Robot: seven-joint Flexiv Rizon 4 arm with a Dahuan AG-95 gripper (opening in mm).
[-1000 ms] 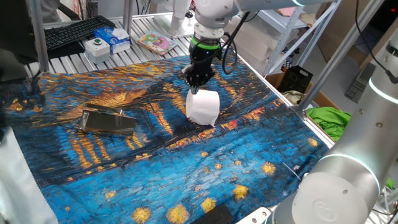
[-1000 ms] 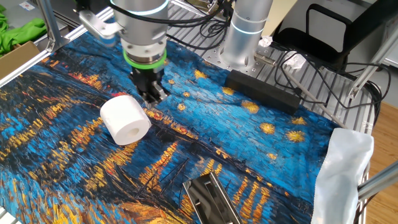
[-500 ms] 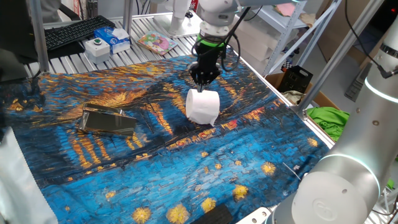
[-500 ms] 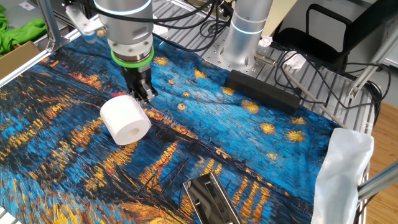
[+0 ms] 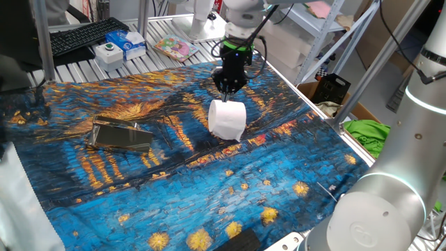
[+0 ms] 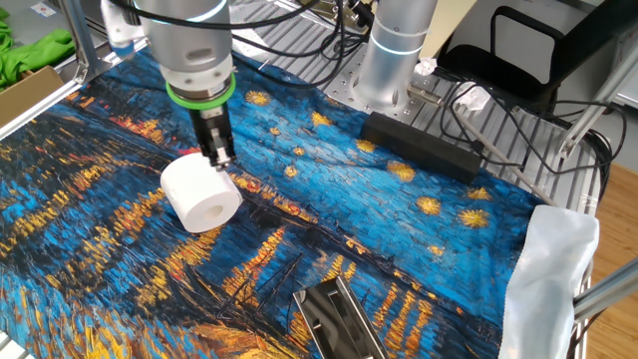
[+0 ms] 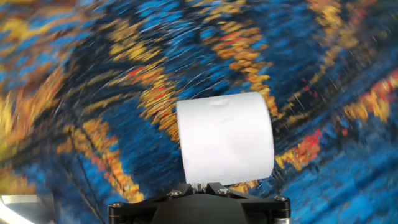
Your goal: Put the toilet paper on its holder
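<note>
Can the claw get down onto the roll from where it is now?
Probably yes. The claw hangs right over the roll, which lies on its side on the cloth with nothing around it. The holder sits well off to one side, out of the way.

table: starry-night cloth (image 5: 209,181) | keyboard (image 5: 83,35) behind | metal shelving (image 5: 327,42)

bright even light; hand view motion-blurred at edges, fixed views sharp, soft shadows.
</note>
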